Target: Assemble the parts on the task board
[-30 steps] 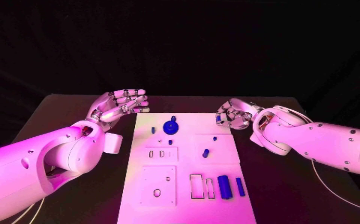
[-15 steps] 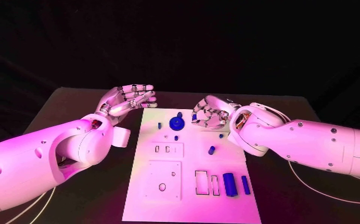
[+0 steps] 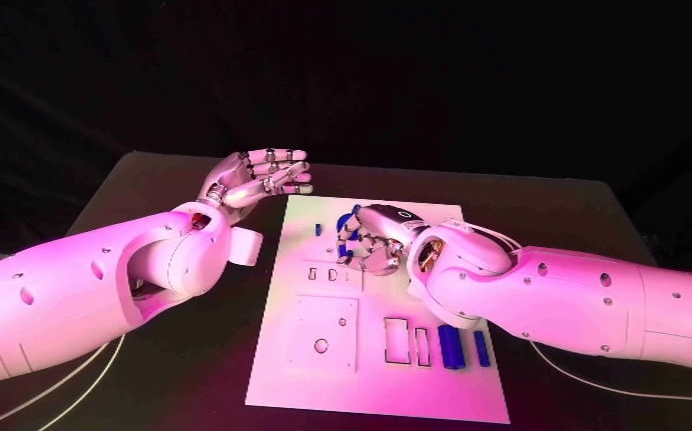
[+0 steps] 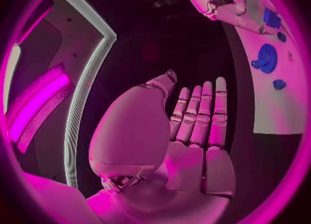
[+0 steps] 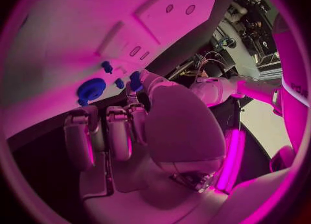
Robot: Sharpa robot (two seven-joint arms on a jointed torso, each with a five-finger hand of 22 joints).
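Right silver hand [image 3: 372, 241] moves leftward over white task board [image 3: 433, 381], fingers curled, hold unclear | left silver hand [image 3: 263, 179] empty, fingers spread, upper left | blue rectangular blocks [image 3: 462, 348] lower right.

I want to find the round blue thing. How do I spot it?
Look at the white board on the table. At its far end, beside the right hand, sits the blue gear. It is a toothed disc, far bigger than the small blue pegs around it.
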